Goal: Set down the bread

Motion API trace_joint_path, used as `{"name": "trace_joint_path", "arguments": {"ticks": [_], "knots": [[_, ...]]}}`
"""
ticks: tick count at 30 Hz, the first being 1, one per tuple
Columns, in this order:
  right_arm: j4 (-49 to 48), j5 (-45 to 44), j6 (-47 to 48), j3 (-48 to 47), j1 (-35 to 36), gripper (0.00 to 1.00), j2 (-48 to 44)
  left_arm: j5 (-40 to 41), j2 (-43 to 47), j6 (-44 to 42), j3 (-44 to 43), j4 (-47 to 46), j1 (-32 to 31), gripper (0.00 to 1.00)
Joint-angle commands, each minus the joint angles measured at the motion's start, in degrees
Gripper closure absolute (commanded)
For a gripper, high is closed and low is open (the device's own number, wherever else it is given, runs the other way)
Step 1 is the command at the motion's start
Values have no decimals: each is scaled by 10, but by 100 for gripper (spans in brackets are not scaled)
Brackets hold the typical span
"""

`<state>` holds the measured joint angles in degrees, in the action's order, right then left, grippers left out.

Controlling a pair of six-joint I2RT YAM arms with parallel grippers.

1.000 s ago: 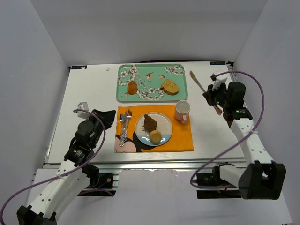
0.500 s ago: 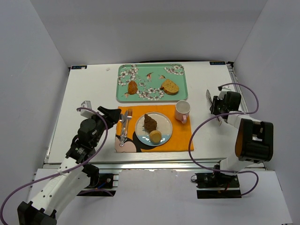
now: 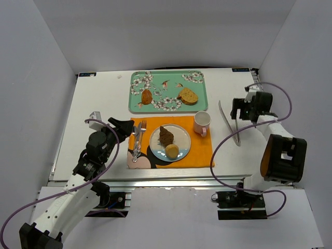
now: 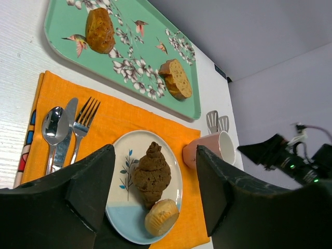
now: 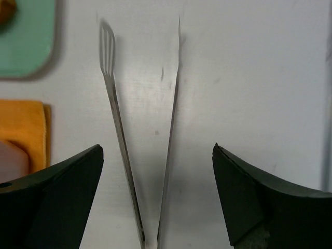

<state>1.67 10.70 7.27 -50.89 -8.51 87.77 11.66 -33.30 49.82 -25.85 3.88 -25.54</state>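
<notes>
On the right side of the white table (image 3: 98,104) I see silver tongs (image 3: 227,123). They lie flat, and their two arms spread out like a thin V. My right end effector (image 3: 237,110) hangs over them. Its fingers are wide apart, one on each side of the tongs, and it grips nothing. The fingers do not touch the table.

My left end effector (image 3: 123,126) is at the left edge of the orange mat (image 3: 199,153). Its fingers are apart too, and nothing is between them. A spoon (image 4: 52,124), a knife (image 4: 66,129) and a fork (image 4: 85,116) lie side by side on the mat. They are between this end effector and the plate (image 3: 181,137).

The plate is blue and white and sits in the middle of the mat. It holds a dark twisted bread (image 3: 166,136) and a small yellow muffin (image 3: 172,151), which are close together. A pink cup (image 3: 202,123) stands just beside the plate at the far right corner of the mat.

Past the mat lies a green tray (image 3: 166,91) with flowers and birds on it. It holds a brown roll (image 3: 147,96) on its left part and a bread slice (image 3: 188,96) on its right part. The two are well apart, and neither end effector is near them.
</notes>
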Motion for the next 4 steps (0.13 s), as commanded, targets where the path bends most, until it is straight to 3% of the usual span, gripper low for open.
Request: {"name": "trace_joint_path", "arguments": {"ticks": [1, 3, 4], "knots": [[78, -55, 27, -104, 26, 11, -41, 6, -2, -2, -3, -3, 3, 29], [91, -32, 32, -132, 26, 11, -55, 2, -10, -1, -4, -8, 3, 35], [84, 6, 35, -134, 27, 10, -65, -1, -12, -3, -5, -11, 3, 43]]}}
